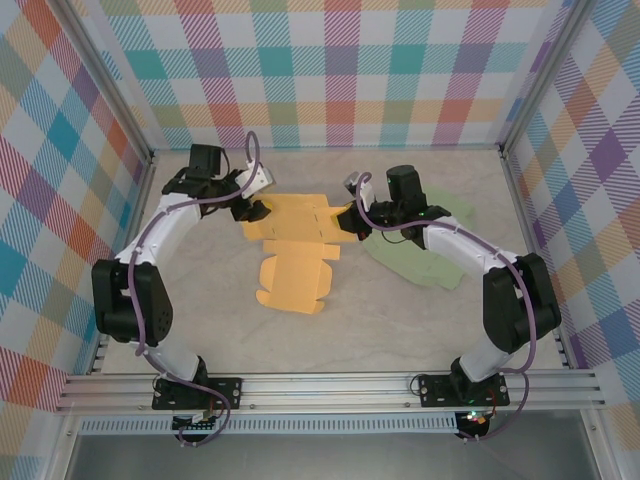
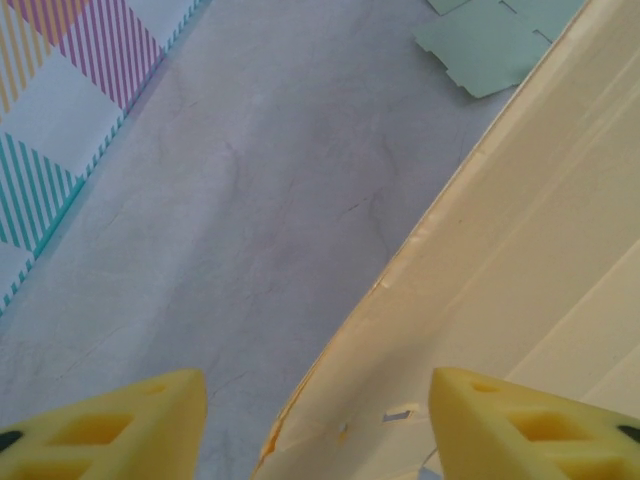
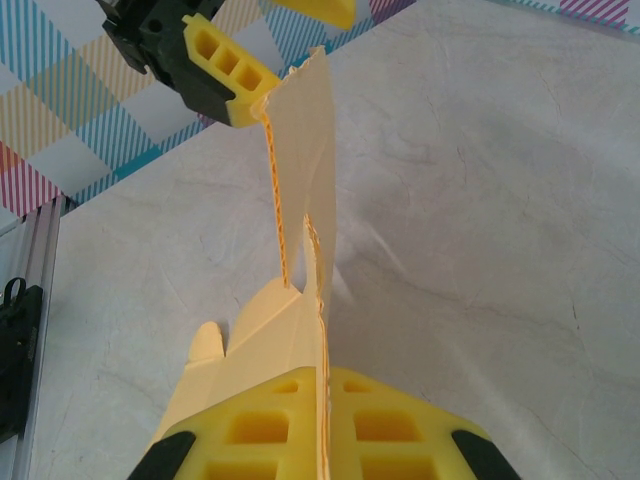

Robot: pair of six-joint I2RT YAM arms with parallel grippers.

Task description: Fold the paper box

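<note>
The paper box [image 1: 292, 262] is a flat orange-yellow cardboard blank lying mid-table, its far panel raised on edge between both grippers. My right gripper [image 1: 350, 219] is shut on the right end of that panel; in the right wrist view its pads [image 3: 270, 430] pinch the thin cardboard edge [image 3: 305, 160], which stands upright ahead of the gripper [image 3: 325, 400]. My left gripper [image 1: 255, 212] is at the panel's left end. Its fingers [image 2: 140, 425] stand apart with the panel [image 2: 520, 260] passing between them, ungripped. From the right wrist, the left gripper [image 3: 285, 50] straddles the panel's far tip.
A pale green flat sheet [image 1: 425, 250] lies under the right arm, its corner visible [image 2: 485, 40] beyond the box. Checked walls [image 1: 340, 70] enclose the table on three sides, with metal rails [image 1: 330, 390] along the near edge.
</note>
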